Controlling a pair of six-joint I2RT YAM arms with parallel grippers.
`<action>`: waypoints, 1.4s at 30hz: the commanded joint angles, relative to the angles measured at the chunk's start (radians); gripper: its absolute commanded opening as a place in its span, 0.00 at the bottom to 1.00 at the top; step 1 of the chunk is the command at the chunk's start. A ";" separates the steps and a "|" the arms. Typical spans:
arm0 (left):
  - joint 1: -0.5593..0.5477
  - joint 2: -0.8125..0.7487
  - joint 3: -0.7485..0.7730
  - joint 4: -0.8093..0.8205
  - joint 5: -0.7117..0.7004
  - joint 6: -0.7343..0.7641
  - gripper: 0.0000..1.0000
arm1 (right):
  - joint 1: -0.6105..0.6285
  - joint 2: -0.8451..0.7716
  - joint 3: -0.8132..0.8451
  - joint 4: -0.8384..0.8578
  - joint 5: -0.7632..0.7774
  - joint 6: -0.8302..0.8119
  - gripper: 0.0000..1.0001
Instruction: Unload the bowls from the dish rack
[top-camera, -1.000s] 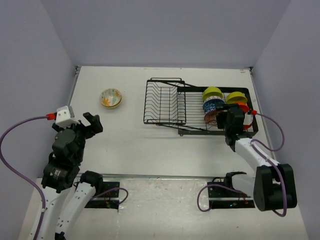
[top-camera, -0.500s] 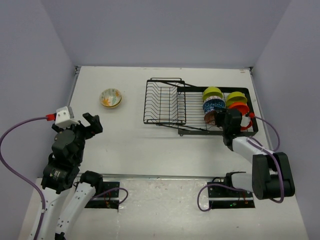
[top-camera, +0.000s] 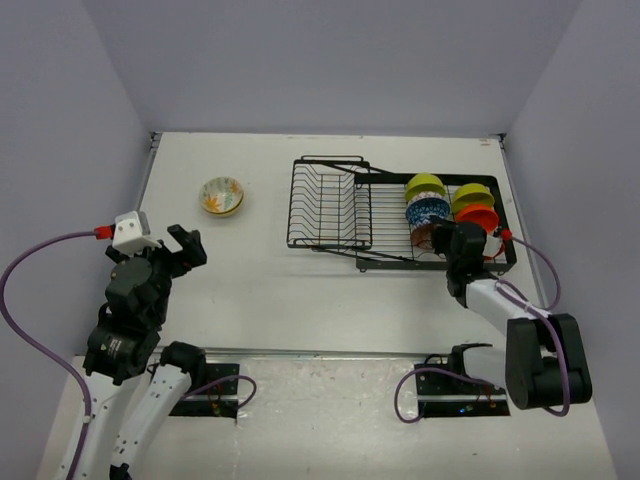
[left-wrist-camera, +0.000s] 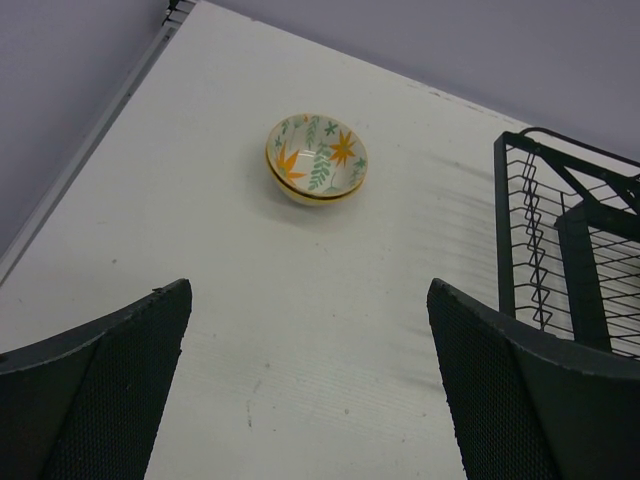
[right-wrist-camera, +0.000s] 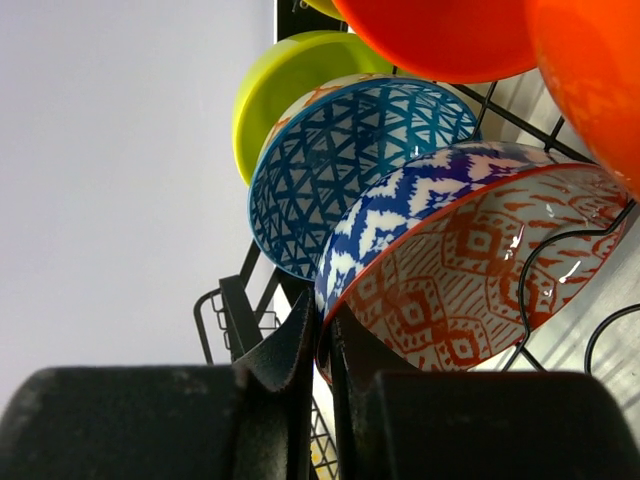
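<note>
While the left gripper (left-wrist-camera: 305, 330) hangs wide open, the right gripper (right-wrist-camera: 322, 335) pinches the rim of the patterned bowl (right-wrist-camera: 470, 270), nearest in its row on the dish rack (top-camera: 330, 205); probably light, rigid, glossy-slick, breakable, so a firm rim grip suits.

The left arm (top-camera: 130, 310) stands folded over its base, with the wrist raised. The left gripper (top-camera: 186, 246) points forward and downward, its two fingers (left-wrist-camera: 110, 380) spread wide apart and holding nothing. The right arm (top-camera: 500, 300) reaches forward and low. The right gripper (right-wrist-camera: 322, 340) has its fingers (right-wrist-camera: 280, 360) pressed almost together, pinching the rim of the blue-and-red patterned bowl (right-wrist-camera: 450, 260).
</note>
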 joint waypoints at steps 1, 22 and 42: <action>-0.003 0.009 0.003 0.043 0.005 0.005 1.00 | -0.007 -0.021 -0.013 0.025 0.046 -0.006 0.04; -0.003 0.012 0.003 0.045 0.015 0.008 1.00 | -0.007 -0.074 -0.073 0.326 -0.034 -0.143 0.00; -0.003 0.009 0.003 0.045 0.016 0.009 1.00 | -0.007 -0.142 -0.081 0.507 -0.146 -0.282 0.00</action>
